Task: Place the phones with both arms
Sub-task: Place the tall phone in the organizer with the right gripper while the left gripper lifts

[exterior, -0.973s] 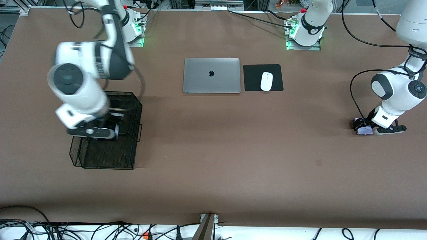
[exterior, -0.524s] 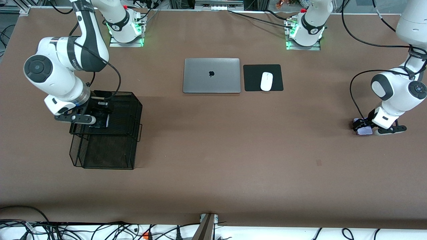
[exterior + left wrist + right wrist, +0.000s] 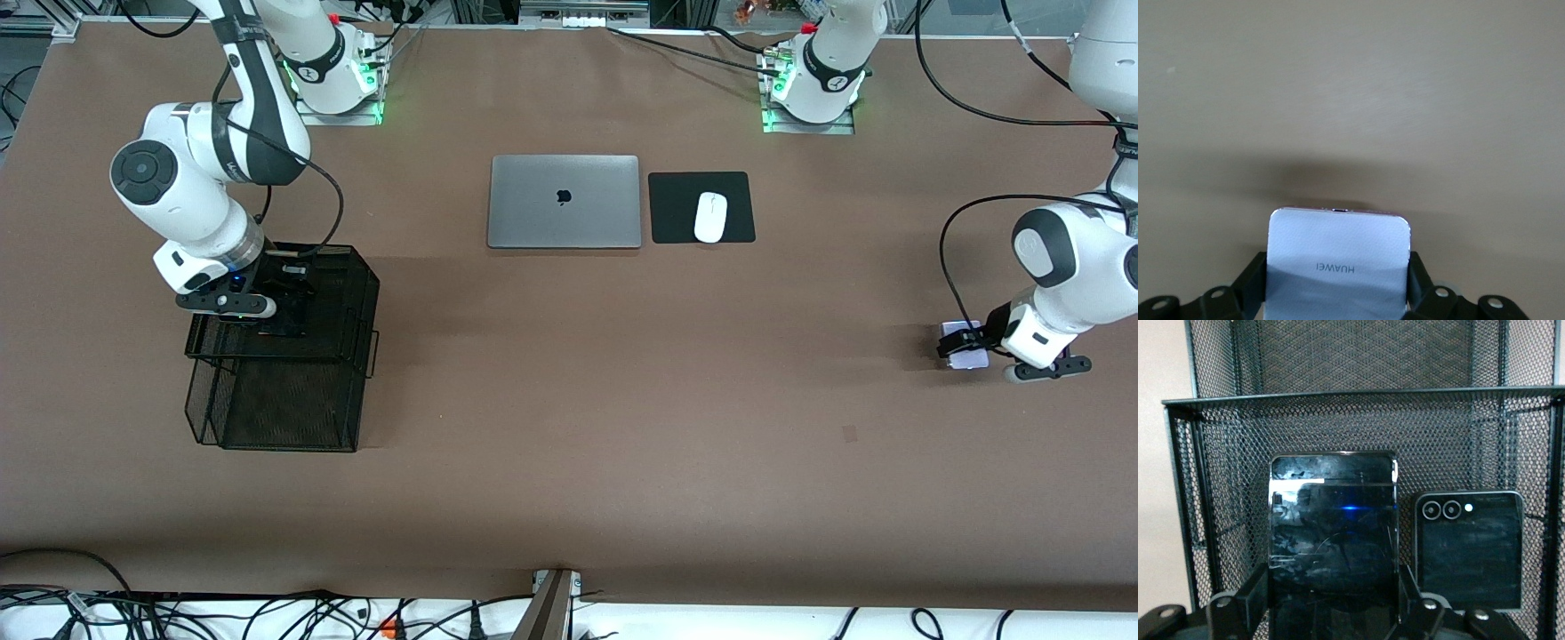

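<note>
My right gripper (image 3: 283, 313) is shut on the long slim black phone (image 3: 1333, 533) and holds it over the upper tier of the black mesh rack (image 3: 342, 302). In the right wrist view the gripper (image 3: 1333, 590) clamps the phone's long sides. The small squarish black phone (image 3: 1469, 550) lies on the mesh beside it. At the left arm's end of the table, my left gripper (image 3: 965, 347) is shut on the pale lilac-white phone (image 3: 965, 356), low over the table. In the left wrist view the gripper (image 3: 1337, 283) grips that phone (image 3: 1338, 247) by its two edges.
The rack's lower tray (image 3: 276, 413) juts out toward the front camera. A closed grey laptop (image 3: 564, 202) lies mid-table, with a white mouse (image 3: 710, 217) on a black pad (image 3: 676, 209) beside it. Brown table (image 3: 622, 400) spreads between the two arms.
My right arm has come lower over the rack with the long black phone and settled over its upper tier. My left arm has shifted slightly toward the front camera, still holding the lilac-white phone.
</note>
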Robot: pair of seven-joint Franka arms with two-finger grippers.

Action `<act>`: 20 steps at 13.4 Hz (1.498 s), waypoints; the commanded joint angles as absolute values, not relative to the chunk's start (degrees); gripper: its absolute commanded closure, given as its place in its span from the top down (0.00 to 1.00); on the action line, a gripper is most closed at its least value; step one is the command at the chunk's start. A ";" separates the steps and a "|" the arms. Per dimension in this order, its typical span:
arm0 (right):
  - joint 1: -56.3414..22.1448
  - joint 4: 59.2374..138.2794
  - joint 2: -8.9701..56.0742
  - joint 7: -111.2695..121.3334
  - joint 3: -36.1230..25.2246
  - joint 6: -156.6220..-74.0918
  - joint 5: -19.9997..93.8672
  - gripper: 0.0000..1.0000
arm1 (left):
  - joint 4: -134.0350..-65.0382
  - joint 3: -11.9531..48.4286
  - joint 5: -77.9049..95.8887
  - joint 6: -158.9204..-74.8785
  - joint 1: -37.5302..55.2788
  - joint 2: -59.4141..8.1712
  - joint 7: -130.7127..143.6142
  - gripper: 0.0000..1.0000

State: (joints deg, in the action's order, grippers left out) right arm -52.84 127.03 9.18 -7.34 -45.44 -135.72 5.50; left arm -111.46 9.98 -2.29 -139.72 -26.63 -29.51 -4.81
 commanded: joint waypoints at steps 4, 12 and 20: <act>-53.53 127.71 10.81 -8.00 -44.03 -139.39 8.00 0.14 | -107.85 13.18 -2.90 -133.26 -16.64 -29.00 9.29 0.00; -53.61 126.48 11.43 -7.91 -43.51 -139.75 8.17 1.00 | -94.76 13.18 -2.90 -121.82 10.43 -34.44 42.85 0.00; -51.94 110.15 11.69 -7.56 -44.12 -121.23 8.09 1.00 | -76.48 11.52 -4.38 -123.48 28.20 -48.33 48.96 0.00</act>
State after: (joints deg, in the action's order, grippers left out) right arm -52.79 114.50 12.01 -7.85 -44.28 -126.47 7.39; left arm -82.18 13.18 -2.49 -123.93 24.84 -45.02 48.92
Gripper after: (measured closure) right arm 0.000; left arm 0.150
